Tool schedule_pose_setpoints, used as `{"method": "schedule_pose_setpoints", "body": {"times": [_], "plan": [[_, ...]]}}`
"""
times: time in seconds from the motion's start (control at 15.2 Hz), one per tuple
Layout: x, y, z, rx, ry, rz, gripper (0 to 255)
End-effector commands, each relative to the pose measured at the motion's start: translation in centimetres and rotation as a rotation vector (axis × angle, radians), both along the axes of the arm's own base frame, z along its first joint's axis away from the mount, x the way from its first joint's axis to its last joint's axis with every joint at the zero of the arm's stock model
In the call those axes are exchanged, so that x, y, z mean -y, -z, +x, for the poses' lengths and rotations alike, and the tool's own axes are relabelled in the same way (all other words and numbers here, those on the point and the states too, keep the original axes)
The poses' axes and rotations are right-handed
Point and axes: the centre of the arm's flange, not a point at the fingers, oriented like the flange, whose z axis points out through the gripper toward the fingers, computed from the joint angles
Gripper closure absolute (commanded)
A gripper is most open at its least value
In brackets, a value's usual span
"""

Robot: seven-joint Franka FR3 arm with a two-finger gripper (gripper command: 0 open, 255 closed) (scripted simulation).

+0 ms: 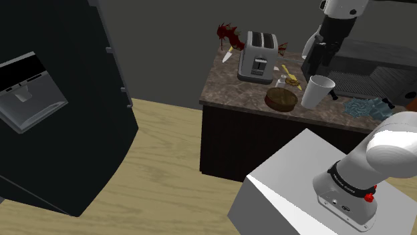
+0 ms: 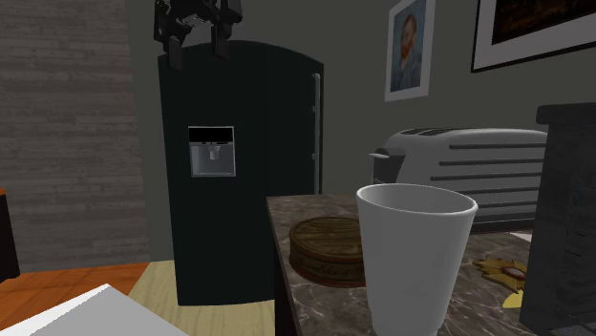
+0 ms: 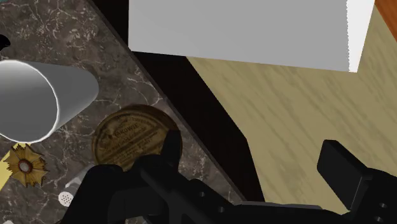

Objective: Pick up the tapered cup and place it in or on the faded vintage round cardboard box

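The white tapered cup stands upright, mouth up, on the dark marbled stone countertop, and nothing is touching it. In the wrist view its rim sits just beside the faded brown round cardboard box, with a narrow strip of counter between the two, so they are close but apart. The box's lid is on and its flat top is bare. In the second exterior view the cup is nearest the camera, with the box low behind it.

The all-black two-finger gripper hangs well above the counter, and in the second exterior view it sits high against the tall black refrigerator. Its jaws stand wide apart and hold nothing. In the wrist view one finger lies over the box's edge while the other is out over the pale wooden floor, leaving the cup outside the gap.

I judge this to be the approach, with the grasp not yet begun. The next move calls for shifting the hand sideways until the cup is centred between the fingers. It should then descend and close on the cup's wall, clear of the box and the silver toaster. The taper may let the cup slip, so a grip near the rim looks safer.
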Motion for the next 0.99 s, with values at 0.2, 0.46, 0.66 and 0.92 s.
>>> {"method": "schedule_pose_setpoints", "body": {"times": [0.2,0.46,0.66,0.92], "plan": [[3.0,2.3,0.4,0.019,0.020,-0.012,0],[7.0,5.2,1.0,0.045,0.047,-0.029,0],[10.1,7.4,1.4,0.065,0.068,-0.041,0],[14.3,10.2,1.9,0.090,0.095,-0.057,0]]}}
